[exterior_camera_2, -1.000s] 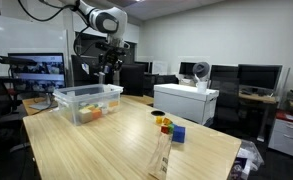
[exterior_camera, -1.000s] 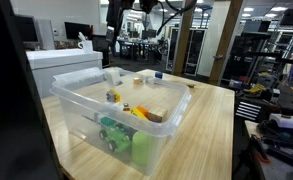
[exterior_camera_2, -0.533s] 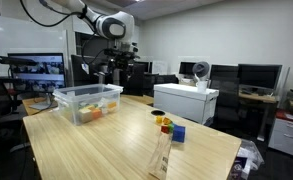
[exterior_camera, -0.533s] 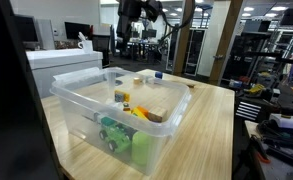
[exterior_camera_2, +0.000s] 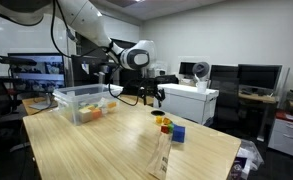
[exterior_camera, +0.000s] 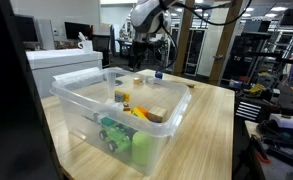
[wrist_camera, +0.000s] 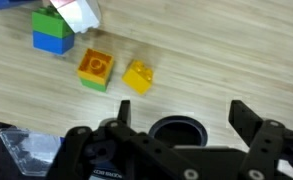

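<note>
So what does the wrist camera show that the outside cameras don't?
Only the wrist view: the yellow block and the orange-on-green block close up from above, with the open jaws at the bottom edge. Only the exterior views: the whole arm and the clear bin of toys. Both: the wooden table and the small cluster of blocks.

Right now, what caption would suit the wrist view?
Open gripper over wooden table, near orange block, yellow block and blue block.

Yellow block (wrist_camera: 138, 76), slightly rotated, just beside orange-topped block (wrist_camera: 95, 66).
</note>
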You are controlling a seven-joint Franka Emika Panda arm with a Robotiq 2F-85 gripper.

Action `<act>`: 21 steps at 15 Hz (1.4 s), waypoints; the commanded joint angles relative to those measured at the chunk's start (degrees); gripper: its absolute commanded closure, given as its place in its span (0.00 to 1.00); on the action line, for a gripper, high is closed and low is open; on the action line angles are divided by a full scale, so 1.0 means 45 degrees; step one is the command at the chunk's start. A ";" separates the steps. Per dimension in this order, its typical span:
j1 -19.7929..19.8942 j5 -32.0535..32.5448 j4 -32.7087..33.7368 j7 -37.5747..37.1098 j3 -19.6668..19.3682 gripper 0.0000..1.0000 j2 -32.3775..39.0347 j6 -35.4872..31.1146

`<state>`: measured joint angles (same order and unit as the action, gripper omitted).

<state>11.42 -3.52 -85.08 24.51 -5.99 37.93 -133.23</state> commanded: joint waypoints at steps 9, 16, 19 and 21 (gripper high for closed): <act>0.0106 0.1962 0.2767 -0.1527 -0.0245 0.42 0.3041 0.0269; 0.0136 0.1630 0.3300 -0.2250 -0.0197 0.86 0.2586 0.0982; 0.0115 0.1166 0.3894 -0.2461 0.0337 0.86 0.2112 0.1471; 0.0096 0.0173 0.3042 -0.1716 0.1664 0.86 0.0719 0.1396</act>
<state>11.64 1.21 -66.08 14.36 -3.62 48.43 -127.84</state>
